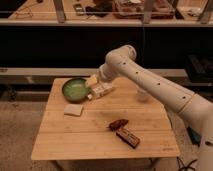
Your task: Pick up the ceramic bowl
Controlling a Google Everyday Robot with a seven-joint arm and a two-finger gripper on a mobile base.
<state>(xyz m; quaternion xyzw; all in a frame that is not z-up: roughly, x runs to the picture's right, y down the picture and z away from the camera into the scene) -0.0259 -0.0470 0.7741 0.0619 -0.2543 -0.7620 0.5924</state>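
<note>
The ceramic bowl [75, 89], round, glossy green inside with a darker rim, sits at the back left of the wooden table [95, 140]. My white arm reaches in from the right, bends at its elbow [120, 59] and points down and left. My gripper [96, 87] is well above the table, near the bowl's right rim. I cannot tell whether it touches the bowl.
A white flat square [73, 110] lies in front of the bowl. A small reddish-brown item [118, 123] and a dark bar [128, 136] lie front centre. A pale translucent cup [142, 94] stands behind the arm. Dark shelving runs behind the table.
</note>
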